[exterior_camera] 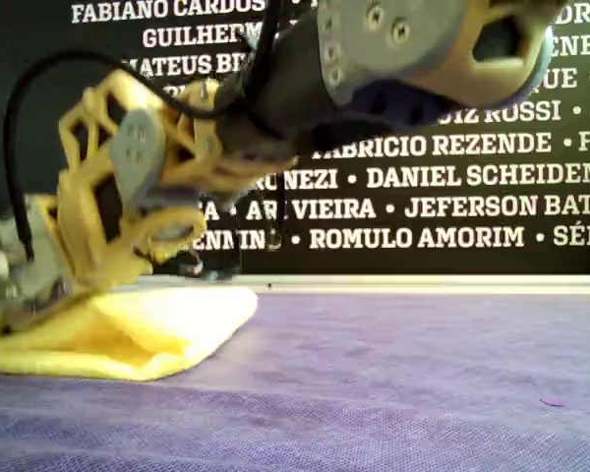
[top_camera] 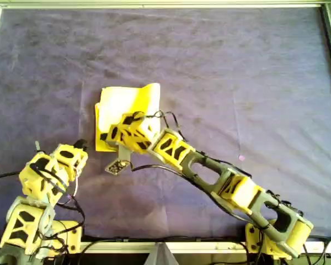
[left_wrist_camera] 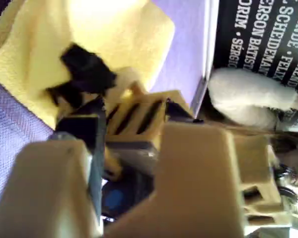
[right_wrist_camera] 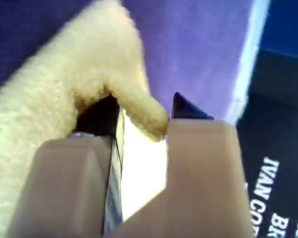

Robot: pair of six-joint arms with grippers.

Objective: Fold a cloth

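Observation:
The yellow cloth (top_camera: pixel 127 102) lies folded on the purple sheet, left of centre in the overhead view. In the exterior view the cloth (exterior_camera: pixel 147 329) is a low, doubled mound that rises toward that view's left. My right gripper (top_camera: pixel 109 138) reaches from the overhead view's lower right to the cloth's near edge. In the right wrist view the gripper (right_wrist_camera: pixel 139 129) is open around a fold of cloth (right_wrist_camera: pixel 64 89) that bulges between its fingers. My left gripper (top_camera: pixel 80 146) hovers just off the cloth's near left corner in the overhead view. It is open and empty (left_wrist_camera: pixel 129 129), apart from the cloth (left_wrist_camera: pixel 104 29).
The dark purple table sheet (top_camera: pixel 237 72) covers the whole table inside a metal frame (top_camera: pixel 165 4). A black banner (exterior_camera: pixel 452 177) with white names stands behind the far edge. A small pink speck (top_camera: pixel 241 158) lies on the sheet beside the right arm.

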